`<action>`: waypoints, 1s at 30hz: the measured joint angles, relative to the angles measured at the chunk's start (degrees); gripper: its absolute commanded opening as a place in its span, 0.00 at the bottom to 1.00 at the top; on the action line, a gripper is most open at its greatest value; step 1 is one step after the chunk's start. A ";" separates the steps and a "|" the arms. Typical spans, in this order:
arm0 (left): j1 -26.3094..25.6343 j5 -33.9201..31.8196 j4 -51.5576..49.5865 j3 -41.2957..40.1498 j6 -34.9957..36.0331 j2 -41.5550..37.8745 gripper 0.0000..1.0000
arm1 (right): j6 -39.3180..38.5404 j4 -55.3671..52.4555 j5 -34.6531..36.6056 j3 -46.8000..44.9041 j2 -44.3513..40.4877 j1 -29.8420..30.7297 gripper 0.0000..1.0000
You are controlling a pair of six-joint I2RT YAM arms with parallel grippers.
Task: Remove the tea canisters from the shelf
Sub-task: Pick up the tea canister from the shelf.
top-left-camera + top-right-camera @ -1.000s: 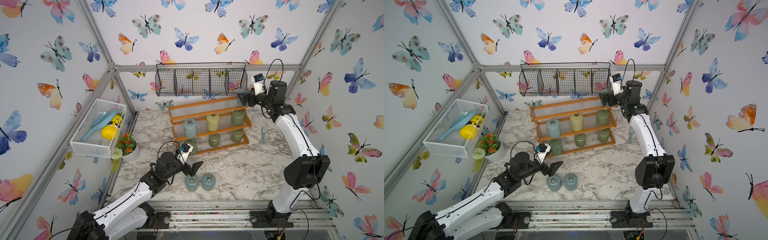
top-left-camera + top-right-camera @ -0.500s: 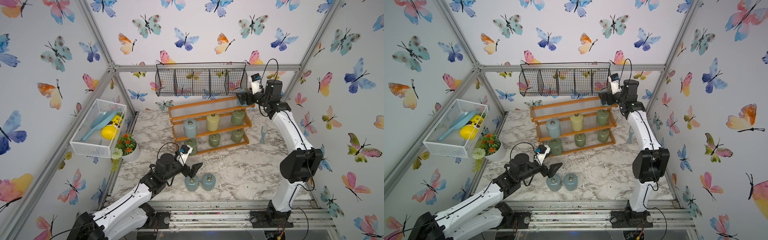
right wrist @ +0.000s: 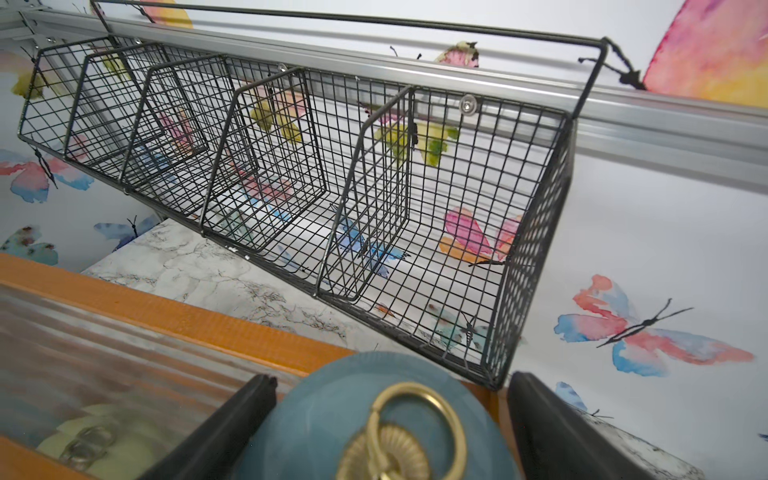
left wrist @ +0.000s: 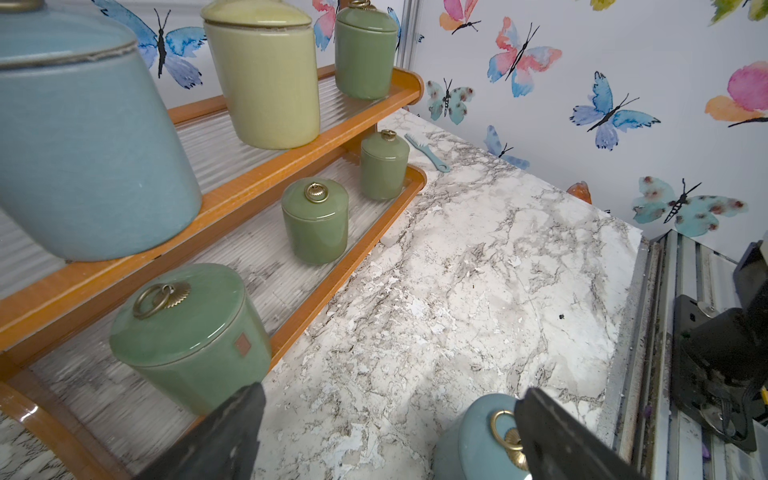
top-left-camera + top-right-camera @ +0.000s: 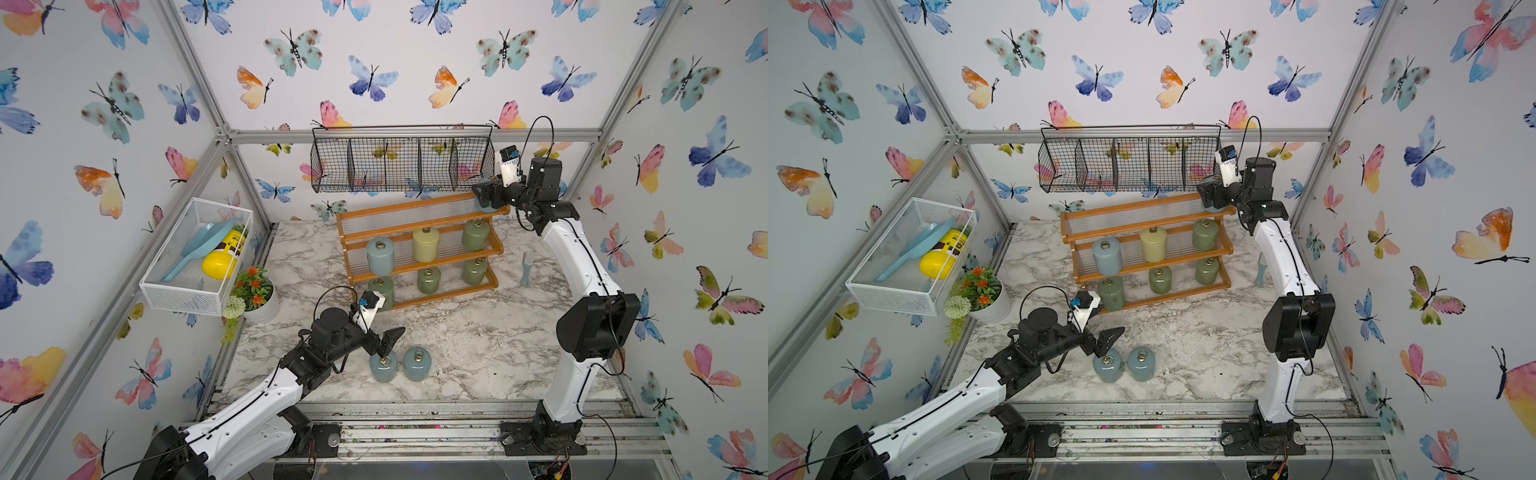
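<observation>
The right gripper (image 5: pixel 482 198) has narrowed around the glossy blue-grey lidded tea canister (image 3: pixel 332 399) on the top tier of the orange-brown wooden shelf (image 5: pixel 415 205), clench uncertain, readying removal 3; the left gripper (image 5: pixel 384 343) hangs released.

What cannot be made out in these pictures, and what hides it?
Top-tier blue-grey canister: the right gripper covers most of it in both top views; the right wrist view's edge cuts off its body.
Whether its fingers touch it: unclear.
Yellow bottle: its label text is too small to read in both top views.
</observation>
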 measured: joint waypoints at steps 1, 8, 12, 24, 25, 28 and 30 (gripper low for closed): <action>0.00 -0.02 0.00 0.00 0.00 -0.09 0.99 | -0.02 -0.04 -0.17 0.00 0.00 0.00 0.88; 0.00 -0.04 -0.02 0.00 -0.02 -0.20 0.98 | 0.04 -0.02 -1.18 -0.22 -0.04 0.00 0.84; 0.00 -0.09 -0.04 0.00 0.00 -0.20 0.98 | 0.17 0.81 -1.97 -2.05 -1.05 -0.02 0.81; 0.04 -0.50 -1.11 0.68 0.59 -0.20 0.98 | 3.04 -0.50 -6.29 -9.70 -9.03 -0.02 0.74; 0.04 -0.50 -1.14 0.68 0.61 -0.20 0.98 | 3.30 -0.48 -6.84 -10.56 -9.86 -0.02 0.74; 0.04 -0.50 -1.22 0.68 0.66 -0.26 0.98 | 4.02 -0.33 -7.69 -13.25 -12.44 0.07 0.73; 0.04 -0.50 -1.29 0.68 0.66 -0.44 0.98 | 4.24 -0.37 -8.20 -15.02 -14.16 0.20 0.72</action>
